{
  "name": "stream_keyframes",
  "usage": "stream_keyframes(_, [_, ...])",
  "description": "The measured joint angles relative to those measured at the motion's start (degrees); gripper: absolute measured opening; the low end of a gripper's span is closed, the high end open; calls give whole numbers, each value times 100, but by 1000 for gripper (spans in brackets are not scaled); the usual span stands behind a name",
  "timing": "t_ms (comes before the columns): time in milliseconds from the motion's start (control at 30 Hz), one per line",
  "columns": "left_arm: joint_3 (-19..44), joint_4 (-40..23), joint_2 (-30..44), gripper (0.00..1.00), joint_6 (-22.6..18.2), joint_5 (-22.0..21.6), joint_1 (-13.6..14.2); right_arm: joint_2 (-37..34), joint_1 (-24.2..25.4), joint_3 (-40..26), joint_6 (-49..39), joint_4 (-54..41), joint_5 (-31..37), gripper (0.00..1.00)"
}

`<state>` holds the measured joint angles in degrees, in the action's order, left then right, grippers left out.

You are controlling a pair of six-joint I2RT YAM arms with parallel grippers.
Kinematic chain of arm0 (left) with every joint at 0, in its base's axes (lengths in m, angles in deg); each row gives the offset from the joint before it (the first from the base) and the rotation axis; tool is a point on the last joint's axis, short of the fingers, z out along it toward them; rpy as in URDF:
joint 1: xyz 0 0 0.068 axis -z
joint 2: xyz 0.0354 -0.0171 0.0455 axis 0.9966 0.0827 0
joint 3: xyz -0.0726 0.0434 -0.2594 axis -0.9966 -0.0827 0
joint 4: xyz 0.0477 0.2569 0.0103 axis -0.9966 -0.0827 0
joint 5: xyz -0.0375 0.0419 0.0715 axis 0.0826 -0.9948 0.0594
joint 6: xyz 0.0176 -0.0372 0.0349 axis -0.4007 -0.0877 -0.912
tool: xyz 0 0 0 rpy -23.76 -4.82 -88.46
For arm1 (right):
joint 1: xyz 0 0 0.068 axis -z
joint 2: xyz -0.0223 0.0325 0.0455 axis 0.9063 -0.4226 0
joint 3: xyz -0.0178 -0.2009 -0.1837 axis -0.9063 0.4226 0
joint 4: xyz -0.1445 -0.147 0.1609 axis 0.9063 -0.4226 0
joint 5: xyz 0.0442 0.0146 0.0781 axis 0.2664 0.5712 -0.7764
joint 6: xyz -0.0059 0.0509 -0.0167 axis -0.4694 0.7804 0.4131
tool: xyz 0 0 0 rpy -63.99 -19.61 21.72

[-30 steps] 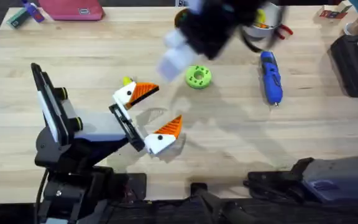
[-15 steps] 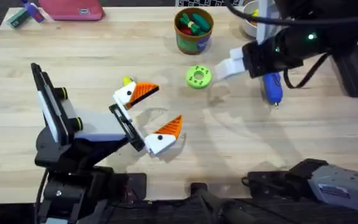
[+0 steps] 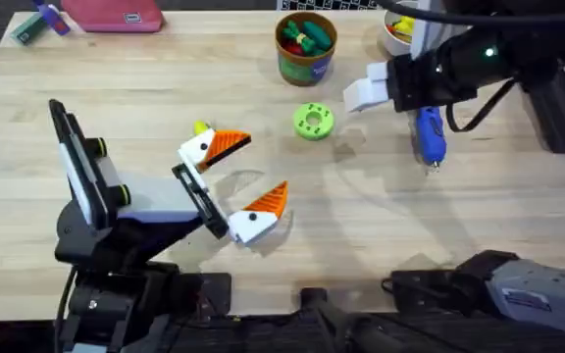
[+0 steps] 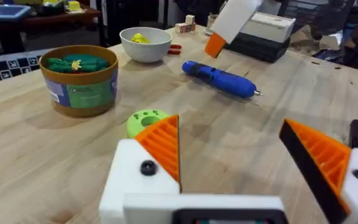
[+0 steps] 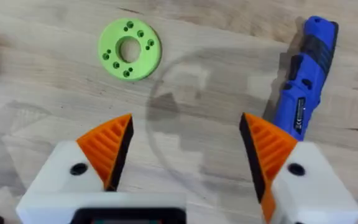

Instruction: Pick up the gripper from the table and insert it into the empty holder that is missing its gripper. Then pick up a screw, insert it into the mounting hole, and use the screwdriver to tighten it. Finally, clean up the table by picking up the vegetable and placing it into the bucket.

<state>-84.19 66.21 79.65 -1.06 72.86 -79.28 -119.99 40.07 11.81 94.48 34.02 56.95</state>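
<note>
Screwdriver (image 3: 427, 127): lies flat on the table (image 3: 116, 78), well to the right arm's side of the green disc (image 3: 312, 121). Its thin bit points back toward the arms' bases.
Handling: we judge it stiff and fairly heavy for its size, with a smooth round barrel that could roll or slip.
Where to hold: we would close across the middle of the blue barrel, square to its length. We would keep off the bit, which looks too thin to hold.
Right gripper (image 3: 364, 90): fingers spread wide and holding nothing. It hangs above the table between the green disc and the screwdriver, nearer the screwdriver.
Left gripper (image 3: 253, 175): spread and empty, on the near side of the green disc, toward the left base.
Bucket (image 3: 302, 69): just beyond the green disc, with green toy pieces inside.
Change: half a second ago the right gripper hung lower and closer to the green disc; it has now drawn slightly away. A second ago that arm was a dark blur over the bucket. The screwdriver, disc and left gripper have not moved.
</note>
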Motion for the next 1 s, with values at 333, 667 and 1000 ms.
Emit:
stream_keyframes(333, [0,0,-1,694,2,-1,0,0,0,0,22,-45,0,994])
stream_keyframes(667, [0,0,1,19,-22,-1,0,2,70,14,316,-182,0,992])
stream_keyframes(1000, [0,0,-1,18,-22,-1,0,0,849,478,711,284,0,992])
